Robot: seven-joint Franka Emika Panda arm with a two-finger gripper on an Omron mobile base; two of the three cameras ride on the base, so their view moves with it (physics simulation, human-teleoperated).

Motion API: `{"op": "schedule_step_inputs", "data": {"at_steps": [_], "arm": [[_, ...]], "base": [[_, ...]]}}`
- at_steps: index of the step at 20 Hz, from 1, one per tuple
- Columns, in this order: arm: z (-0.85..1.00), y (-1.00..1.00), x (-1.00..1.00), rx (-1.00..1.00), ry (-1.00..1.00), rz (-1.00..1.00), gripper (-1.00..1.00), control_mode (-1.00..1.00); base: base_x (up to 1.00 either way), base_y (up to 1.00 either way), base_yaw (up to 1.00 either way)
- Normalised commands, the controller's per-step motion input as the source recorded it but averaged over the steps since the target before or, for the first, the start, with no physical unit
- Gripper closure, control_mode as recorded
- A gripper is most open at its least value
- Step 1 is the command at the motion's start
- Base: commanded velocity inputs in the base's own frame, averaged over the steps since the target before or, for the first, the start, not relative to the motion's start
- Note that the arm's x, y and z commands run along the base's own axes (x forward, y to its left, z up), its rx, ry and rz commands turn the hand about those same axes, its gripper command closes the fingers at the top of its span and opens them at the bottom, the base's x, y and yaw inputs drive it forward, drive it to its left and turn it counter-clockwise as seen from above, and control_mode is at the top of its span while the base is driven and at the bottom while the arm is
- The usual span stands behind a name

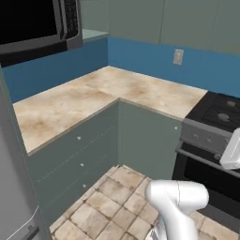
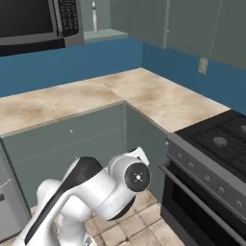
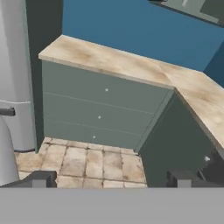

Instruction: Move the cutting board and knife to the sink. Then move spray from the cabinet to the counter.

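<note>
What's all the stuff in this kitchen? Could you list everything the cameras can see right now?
counter: one, beige marbled stone, L-shaped, running round the corner
cabinet fronts: grey-green, several drawers with small knobs, under the counter
backsplash: blue wall band behind the counter
wall outlet: one, pale, on the blue wall
microwave: one, black and silver, hung above the counter at the left
upper cabinets: grey-green, above the blue wall
stove: one, black burners on top with a dark oven door below, right of the counter
fridge: one, grey, at the counter's left end
floor: tan stone tiles
arm: one, white with dark joints, low in front
gripper: one, dark fingertips, open, holding nothing
</note>
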Motion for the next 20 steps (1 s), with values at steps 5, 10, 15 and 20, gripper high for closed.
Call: {"op": "schedule_step_inputs", "data": {"at_steps": [5, 10, 15, 20], "arm": [[0.0, 0.0, 0.0, 0.0, 0.0, 0.0, -1.0, 1.0], [0.0, 0.0, 0.0, 0.0, 0.0, 0.0, -1.0, 1.0], [0.0, 0.0, 0.0, 0.0, 0.0, 0.0, -1.0, 1.0], [0.0, 0.0, 0.0, 0.0, 0.0, 0.0, -1.0, 1.0]], "base": [[0.46, 0.0, 0.16], [0.62, -0.01, 0.05], [0.82, 0.0, 0.01], [0.98, 0.0, 0.03]]}}
